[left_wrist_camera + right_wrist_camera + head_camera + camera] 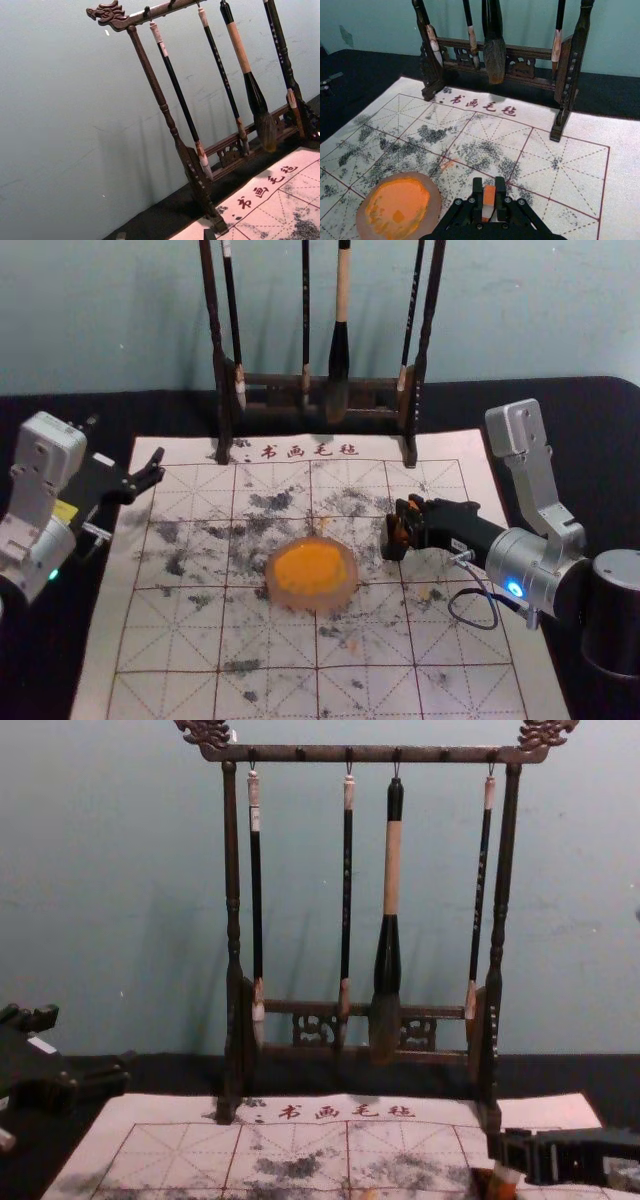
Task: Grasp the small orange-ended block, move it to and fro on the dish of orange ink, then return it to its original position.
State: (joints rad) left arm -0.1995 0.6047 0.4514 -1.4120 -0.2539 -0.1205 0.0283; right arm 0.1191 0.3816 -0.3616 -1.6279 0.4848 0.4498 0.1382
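In the head view my right gripper [398,530] is over the mat, just right of the round dish of orange ink [311,572], shut on the small orange-ended block [403,526]. The right wrist view shows the block [489,195] pinched between the fingers of my right gripper [489,200], apart from the ink dish [400,207]. The chest view has the block [503,1182] at lower right; whether it touches the mat I cannot tell. My left gripper [126,446] stays parked, open and empty, by the mat's far left corner; its tips edge into the left wrist view.
A dark wooden rack [270,382] with several hanging brushes stands across the mat's far edge, in front of the wall. The white gridded mat [270,640] bears black ink smudges and lies on a black cloth [60,660].
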